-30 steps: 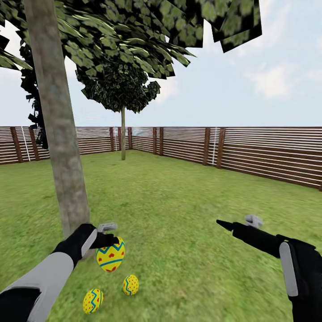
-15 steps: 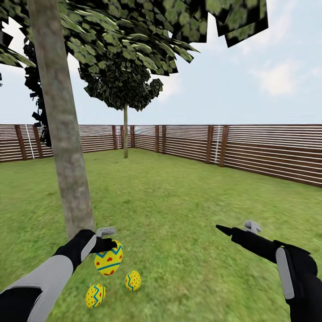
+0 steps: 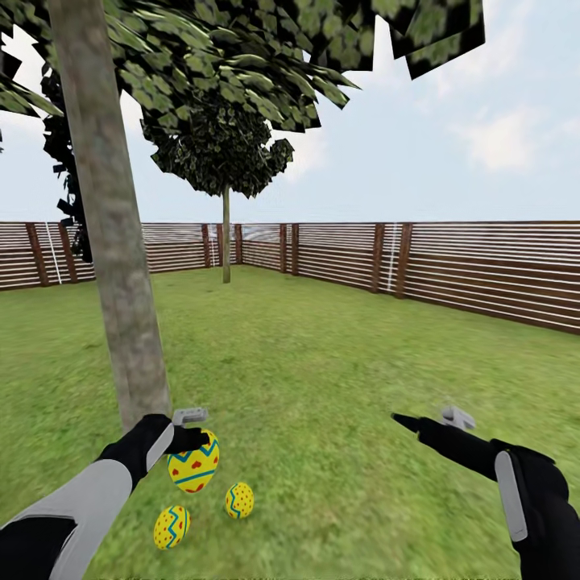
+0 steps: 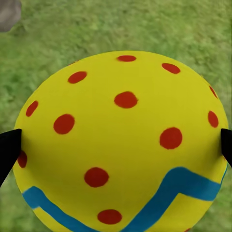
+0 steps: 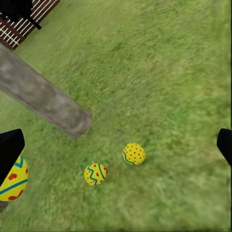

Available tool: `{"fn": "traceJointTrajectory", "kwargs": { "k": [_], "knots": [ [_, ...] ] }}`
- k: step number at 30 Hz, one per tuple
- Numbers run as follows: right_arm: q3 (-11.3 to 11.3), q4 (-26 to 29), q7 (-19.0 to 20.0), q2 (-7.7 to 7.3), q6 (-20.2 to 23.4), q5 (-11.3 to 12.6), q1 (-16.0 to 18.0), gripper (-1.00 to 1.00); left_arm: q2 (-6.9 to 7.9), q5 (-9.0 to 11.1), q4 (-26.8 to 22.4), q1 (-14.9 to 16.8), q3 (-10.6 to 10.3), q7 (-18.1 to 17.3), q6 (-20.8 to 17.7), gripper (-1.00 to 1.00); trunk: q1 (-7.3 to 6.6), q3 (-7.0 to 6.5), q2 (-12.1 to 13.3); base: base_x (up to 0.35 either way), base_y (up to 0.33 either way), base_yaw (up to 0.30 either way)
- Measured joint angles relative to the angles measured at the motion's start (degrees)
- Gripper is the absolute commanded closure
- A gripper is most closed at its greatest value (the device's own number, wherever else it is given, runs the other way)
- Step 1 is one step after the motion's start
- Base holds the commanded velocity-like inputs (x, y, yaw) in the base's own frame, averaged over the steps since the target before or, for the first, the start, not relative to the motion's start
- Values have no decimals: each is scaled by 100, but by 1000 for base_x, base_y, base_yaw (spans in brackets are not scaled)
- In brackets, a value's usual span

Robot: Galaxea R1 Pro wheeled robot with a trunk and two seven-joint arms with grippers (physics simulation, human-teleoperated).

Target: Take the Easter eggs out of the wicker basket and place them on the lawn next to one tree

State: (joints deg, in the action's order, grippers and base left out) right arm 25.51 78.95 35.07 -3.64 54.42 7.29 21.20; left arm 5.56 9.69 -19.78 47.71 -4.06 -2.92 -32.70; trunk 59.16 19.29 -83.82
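My left gripper [image 3: 196, 442] is shut on a large-looking yellow Easter egg [image 3: 193, 462] with red marks and a blue zigzag band, held low over the lawn [image 3: 322, 379] just beside the foot of the tree [image 3: 121, 282]. In the left wrist view this egg [image 4: 121, 140] sits between both fingertips [image 4: 9, 150]. Two more yellow eggs lie on the grass close by, one [image 3: 239, 499] to the right and one [image 3: 171, 526] nearer me. They are also in the right wrist view: one egg [image 5: 134, 153] and the other egg [image 5: 95, 174]. My right gripper [image 3: 407, 420] hovers open and empty at the right. The wicker basket is out of view.
A brown slat fence [image 3: 451, 270] closes the garden at the back and right. A second, thinner tree [image 3: 226, 242] stands far off by the fence corner. Open grass stretches between the near trunk [image 5: 43, 99] and my right arm.
The head view has shifted slightly. My left gripper has lowered the held egg a little toward the grass by the trunk. The right arm has hardly moved.
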Motion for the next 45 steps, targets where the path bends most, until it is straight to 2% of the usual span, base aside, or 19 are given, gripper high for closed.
{"fn": "traceJointTrajectory", "kwargs": {
  "k": [3, 7, 10, 20, 23, 24, 25, 27, 29, 32, 33, 37, 41, 45],
  "knots": [
    [48, 17, -255, 8, 41, 21, 1, -100, 0, 0, 0, -1, 0, 0, 0, 100, 66, 77, -120, 0, 0, 0],
    [49, 21, -320, 13, 194, 47, 1, -100, -3, 0, 0, 6, 1, 0, 0, 100, 154, 186, -281, 0, 0, 0],
    [70, 37, -315, 7, 518, 48, 1, -100, -8, 0, 0, 3, 0, 0, 0, 100, 220, 268, -401, 0, 0, -18],
    [124, 224, -249, -1, 519, 61, 1, -100, -12, -7, 0, 6, 0, 0, 0, 100, 439, 515, -803, 0, 0, -14],
    [133, 238, -22, -21, 517, 64, 1, -100, -11, -7, 0, 5, 0, 0, -5, 100, 505, 571, -923, 0, 0, -1],
    [232, 233, 94, -28, 514, 52, 1, -100, -10, -6, 0, 5, 0, 0, -6, 100, 527, 589, -963, 0, 0, 0],
    [432, 211, 140, -30, 510, 43, 1, -100, -9, -7, 0, 4, 0, 0, -4, 100, 549, 607, -1003, 0, 0, 0],
    [977, 179, 195, -14, 508, 43, 1, -100, -9, -5, -1, 6, 0, 0, -3, 100, 593, 643, -1084, 0, 0, 0],
    [1354, 162, 240, 6, 510, 62, 0, -100, -15, -7, 0, 7, 0, 0, -2, 100, 637, 679, -1164, 0, 0, 0],
    [1468, 50, 253, 26, 512, 65, 0, -100, -11, -4, 0, 7, 0, 0, -5, 100, 703, 733, -1284, 0, 0, 0],
    [1429, 29, 261, 24, 514, 72, 1, -100, -12, -2, 0, 7, 0, 0, -6, 100, 725, 751, -1324, 0, 0, 0],
    [818, -8, 308, 10, 514, 84, 1, -100, -17, -5, 0, 6, 0, 0, -1, 100, 813, 823, -1485, 0, 0, 0],
    [383, 38, 314, 15, 514, 76, 1, -100, -12, 0, 0, 7, 0, 0, -2, 100, 901, 895, -1645, 0, 0, 0],
    [315, 110, 317, 13, 329, 78, 1, -100, -17, 1, 0, 6, 0, -3, -2, 100, 989, 967, -1806, 0, 0, 0]
  ]
}}
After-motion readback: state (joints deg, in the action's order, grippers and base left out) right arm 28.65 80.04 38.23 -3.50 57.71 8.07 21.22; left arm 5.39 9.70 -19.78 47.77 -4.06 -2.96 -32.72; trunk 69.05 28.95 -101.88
